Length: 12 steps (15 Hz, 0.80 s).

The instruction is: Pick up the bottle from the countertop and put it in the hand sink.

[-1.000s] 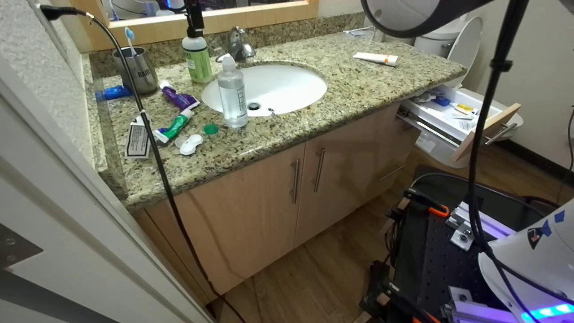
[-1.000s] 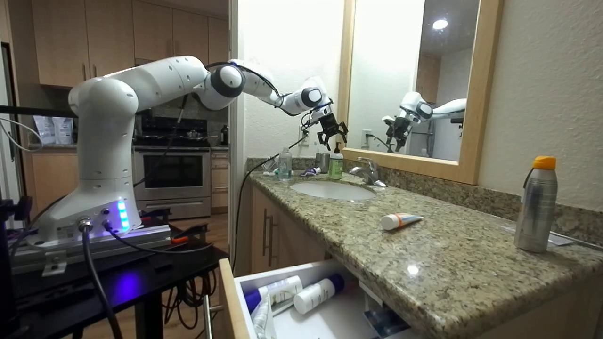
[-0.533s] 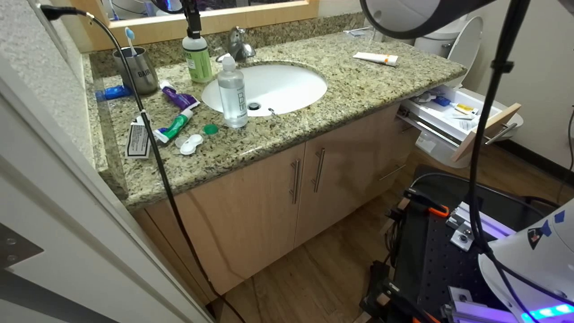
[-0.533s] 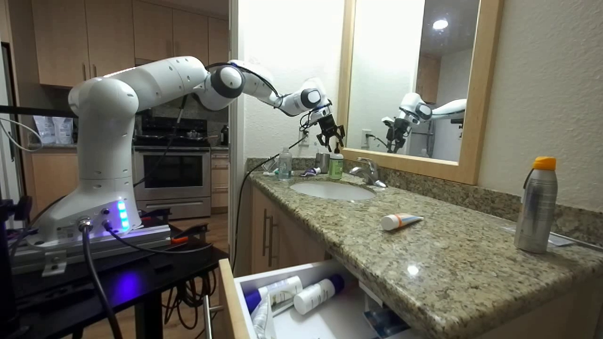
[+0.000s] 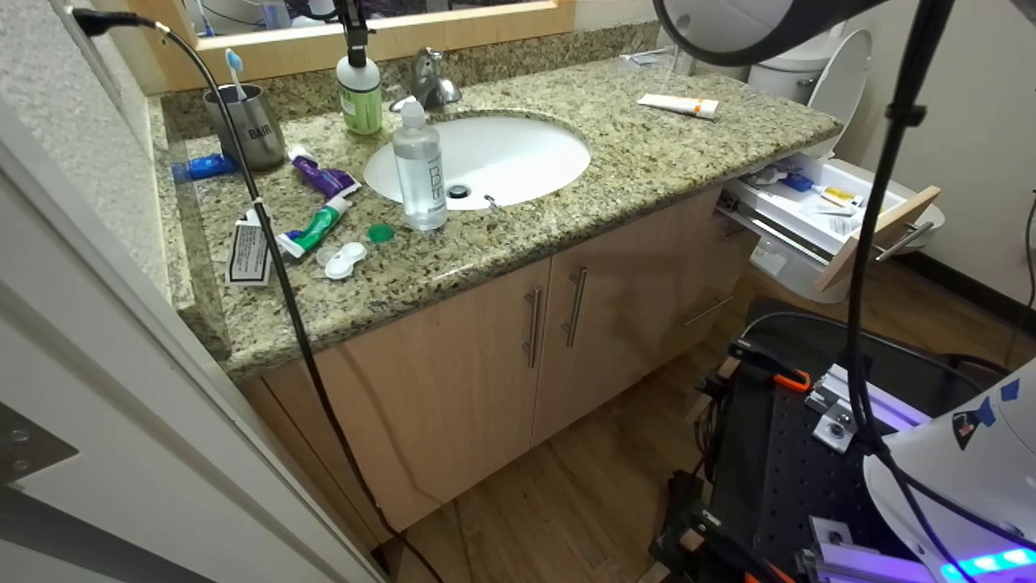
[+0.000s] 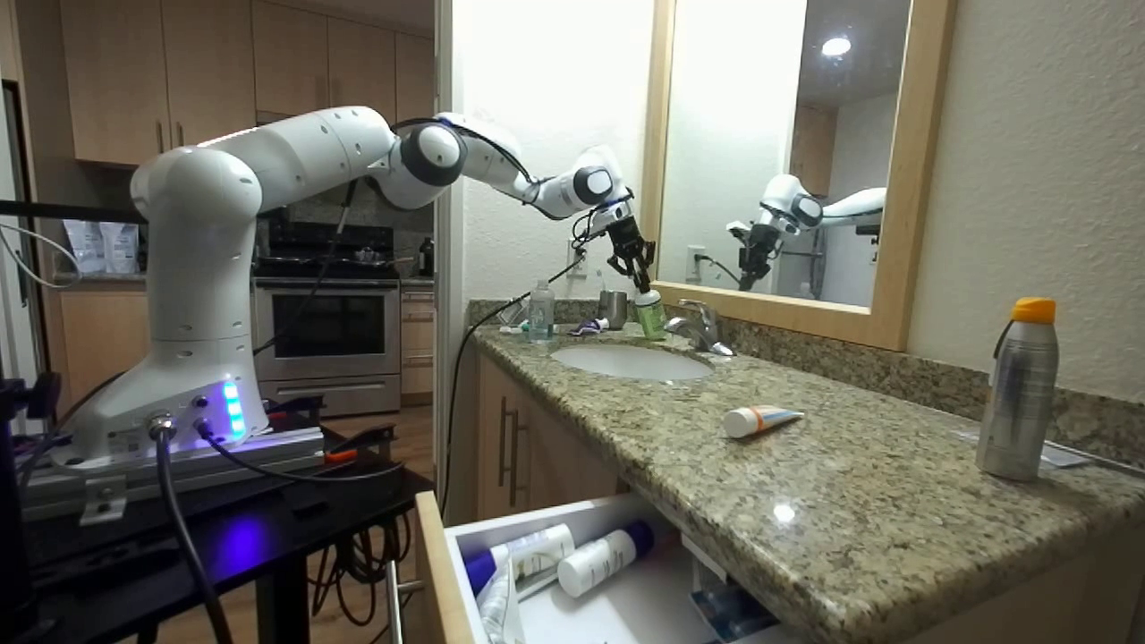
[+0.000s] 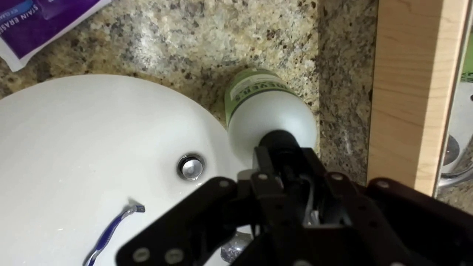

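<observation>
“BAIR” cup (image 5: 261, 129), “STAIN” tube (image 7: 44, 27), apparently “MEYER'S” bottle (image 7: 272, 114)

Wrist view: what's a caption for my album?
The tool grips the bottle by its black top beside the white sink.

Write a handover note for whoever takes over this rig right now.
End effector: closed on the bottle by its black top.
Bottle: tilted, beside the hand sink; whether its base touches the countertop is unclear.
Done: bottle gripped.
Left: probably lift it clear, move it over the hand sink, lower it in and release.
</observation>
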Motion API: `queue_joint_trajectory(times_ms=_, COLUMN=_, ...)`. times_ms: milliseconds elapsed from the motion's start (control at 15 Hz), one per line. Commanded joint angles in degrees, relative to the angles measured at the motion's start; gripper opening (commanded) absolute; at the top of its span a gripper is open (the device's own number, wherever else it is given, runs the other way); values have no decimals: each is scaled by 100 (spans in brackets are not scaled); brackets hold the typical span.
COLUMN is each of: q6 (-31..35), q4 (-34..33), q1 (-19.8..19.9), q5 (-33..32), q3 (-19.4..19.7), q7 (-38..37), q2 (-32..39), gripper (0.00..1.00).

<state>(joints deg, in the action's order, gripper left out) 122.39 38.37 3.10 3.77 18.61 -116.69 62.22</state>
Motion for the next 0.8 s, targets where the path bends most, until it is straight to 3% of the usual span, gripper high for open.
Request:
queue_joint_trajectory(times_ms=0, q6=-328, q4=-69, q1=99, q5=104, q3=-79, q7=9, q2=3, gripper=3)
queue_joint_trajectory(times_ms=733, q6=-2228, q4=-824, q1=601, q5=673, q3=-72, q7=-33, q2=-1026, gripper=5)
